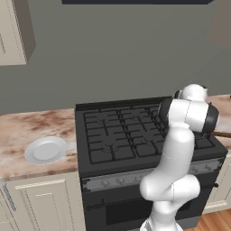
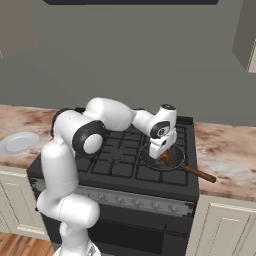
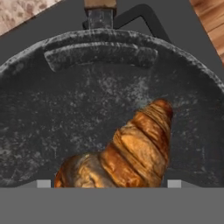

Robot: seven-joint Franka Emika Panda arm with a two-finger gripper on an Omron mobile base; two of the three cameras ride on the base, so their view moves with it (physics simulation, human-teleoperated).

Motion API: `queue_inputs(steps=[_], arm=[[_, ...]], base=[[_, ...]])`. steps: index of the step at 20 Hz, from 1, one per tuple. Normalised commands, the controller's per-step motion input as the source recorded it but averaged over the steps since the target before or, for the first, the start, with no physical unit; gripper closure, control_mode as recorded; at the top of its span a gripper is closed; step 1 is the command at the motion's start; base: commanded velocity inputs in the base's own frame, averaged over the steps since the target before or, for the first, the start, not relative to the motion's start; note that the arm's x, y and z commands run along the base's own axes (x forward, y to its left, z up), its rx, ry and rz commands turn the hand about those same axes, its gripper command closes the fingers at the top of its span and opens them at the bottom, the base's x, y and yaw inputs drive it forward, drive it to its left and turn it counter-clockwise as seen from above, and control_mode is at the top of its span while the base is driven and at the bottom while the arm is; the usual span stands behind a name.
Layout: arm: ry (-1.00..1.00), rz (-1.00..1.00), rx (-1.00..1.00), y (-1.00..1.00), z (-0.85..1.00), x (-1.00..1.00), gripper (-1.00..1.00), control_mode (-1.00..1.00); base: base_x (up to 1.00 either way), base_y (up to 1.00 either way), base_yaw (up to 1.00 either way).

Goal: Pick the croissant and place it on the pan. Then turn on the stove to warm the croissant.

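Your fingers (image 2: 163, 156) hang just above the pan (image 2: 174, 161) at the near right of the stove (image 2: 120, 165), and they look spread to either side of the croissant (image 3: 127, 153); from the hand view you cannot tell whether they have let go of it or are touching it at all. The croissant lies inside the pan on its dark floor, pointed end toward the brown handle (image 2: 200, 174), so the placing looks done or nearly so. What is left for you, by my reckoning, is to lift clear and turn a knob on the grey knob strip (image 2: 115, 199) along the stove's near face, with the white plate (image 1: 46, 150) bare on the desk to the left.
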Motion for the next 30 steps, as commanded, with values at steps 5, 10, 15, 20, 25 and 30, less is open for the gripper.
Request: queue_inputs(steps=[5, 10, 15, 20, 25, 30], arm=[[0.00, 0.00, 0.00, -0.08, -0.29, 0.21, 1.00, -1.00], [-0.02, 0.00, 0.00, -0.12, -0.11, 0.11, -1.00, -1.00], [-0.14, 0.00, 0.00, -0.19, 0.08, -0.11, -1.00, -1.00], [-0.17, 0.00, 0.00, -0.02, 0.38, -0.43, -1.00, -1.00], [-0.16, 0.00, 0.00, 0.06, 0.58, -0.40, -1.00, -1.00], [-0.16, 0.00, -0.02, 0.06, 0.77, -0.66, -1.00, -1.00]], base=[[0.00, 0.00, 0.00], [0.00, 0.00, 0.00], [0.00, 0.00, 0.00], [0.00, 0.00, 0.00], [0.00, 0.00, 0.00], [0.00, 0.00, 0.00]])
